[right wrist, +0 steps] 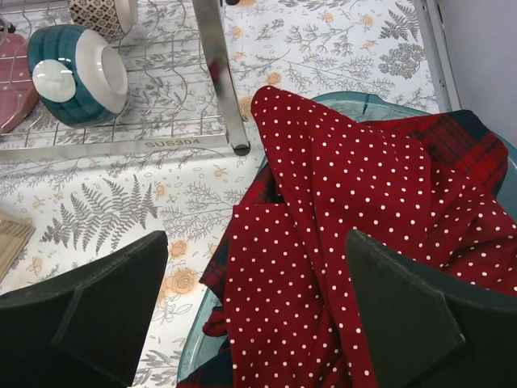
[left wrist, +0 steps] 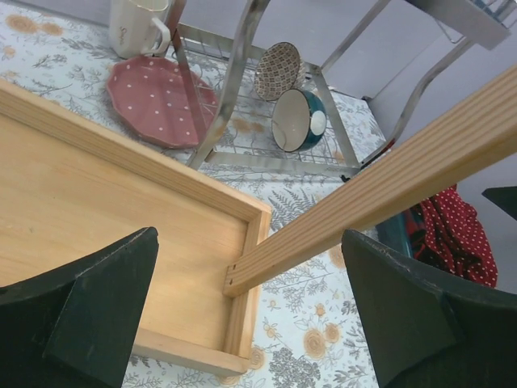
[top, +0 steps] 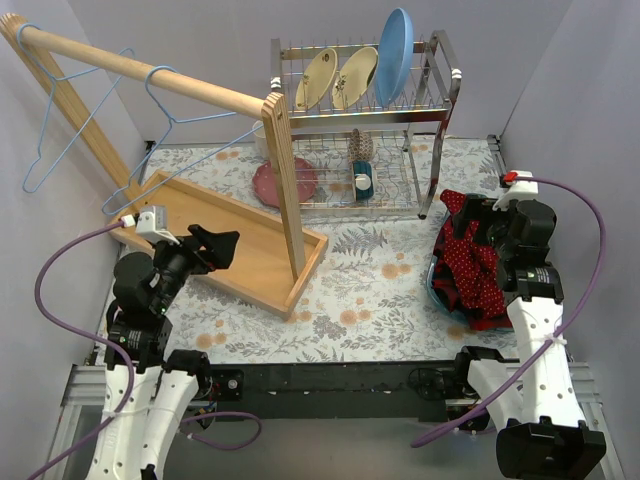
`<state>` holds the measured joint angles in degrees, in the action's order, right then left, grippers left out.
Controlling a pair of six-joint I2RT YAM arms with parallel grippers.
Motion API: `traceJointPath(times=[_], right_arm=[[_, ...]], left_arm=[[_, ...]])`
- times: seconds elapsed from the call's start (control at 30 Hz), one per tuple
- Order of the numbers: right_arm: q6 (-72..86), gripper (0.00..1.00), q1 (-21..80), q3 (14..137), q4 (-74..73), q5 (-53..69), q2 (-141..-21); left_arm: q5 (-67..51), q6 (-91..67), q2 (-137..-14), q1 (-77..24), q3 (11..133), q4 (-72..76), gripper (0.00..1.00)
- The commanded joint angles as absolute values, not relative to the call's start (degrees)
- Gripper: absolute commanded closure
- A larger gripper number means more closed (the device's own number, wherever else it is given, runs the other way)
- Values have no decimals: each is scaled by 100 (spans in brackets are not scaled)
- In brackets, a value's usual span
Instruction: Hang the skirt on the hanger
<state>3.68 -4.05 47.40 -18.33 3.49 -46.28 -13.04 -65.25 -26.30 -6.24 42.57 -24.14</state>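
- Right gripper [right wrist: 254, 307]: fingers spread wide, nothing pinched. It hangs right over the skirt [right wrist: 323, 210]; can't tell if it's touching the fabric.
- The skirt (red with tiny white dots) is bunched up in a teal tub [right wrist: 355, 101] by the right edge of the bench [top: 370, 290], spilling over the tub's near rim.
- A red-and-dark plaid shirt [right wrist: 460, 145] is in the same tub, under and beside the skirt on the far-right side.
- Left gripper [left wrist: 254, 299]: also spread wide and holding nothing, up in the air over the wooden tray base [top: 240, 240] of the clothes rack, on the left side of the bench.
- The rack's upright post [top: 287, 180] rises from the tray's right corner and carries a wooden rail [top: 140, 72] running off toward the far-left corner.
- Two light blue wire hangers on that rail, both bare: one [top: 190, 125] near the middle and one [top: 45, 110] at the far-left end. So skirt and hangers are well apart.
- A metal dish rack [top: 400, 120] sits along the far edge, with a blue plate [top: 395, 45] standing on top and a teal bowl [right wrist: 77, 73] on its side down below.
- A pink dotted plate [left wrist: 157, 101] and a cream mug [left wrist: 137, 28] sit at the dish rack's left end.
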Motion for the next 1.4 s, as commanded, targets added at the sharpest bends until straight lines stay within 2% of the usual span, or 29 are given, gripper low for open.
traceJointPath(times=[0.0, 0.2, 0.37, 0.5, 0.53, 0.7, 0.87, 1.0, 1.1, 1.37], right_arm=[[334, 1, -422, 5211, -1985, 536, -4684], [54, 1, -422, 5134, -1952, 1404, -4589], [-728, 1, -413, 4826, -1582, 3118, -4263], [-1185, 1, -413, 4519, -1494, 3918, -4429], [-1404, 1, -413, 4309, -1485, 4520, -4473], [-2748, 1, -413, 3929, -1740, 6019, -4781], [-2892, 1, -413, 3893, -1863, 6214, -4869], [-2936, 1, -396, 3902, -1969, 6337, -4878], [-2936, 1, -378, 3885, -1978, 6302, -4808], [-2979, 1, -290, 3929, -2144, 6249, -4790]], left_arm=[[-1617, -6399, -2637, -659, 4781, -2838, 2], [-1740, -6320, -2663, -659, 5255, -3146, 2], [-1626, -5986, -2803, -712, 6019, -3559, 2], [-1740, -5784, -3242, -765, 7020, -3753, 2], [-1627, -5766, -3330, -791, 7431, -3814, 2], [-1134, -5511, -3945, -975, 8348, -4078, 2], [-774, -5362, -4752, -1020, 9156, -4210, 4], [102, -4975, -5483, -1046, 9772, -4228, 4], [325, -4694, -5949, -1160, 10097, -4192, 5], [448, -4263, -6302, -1160, 9668, -3727, 9]])
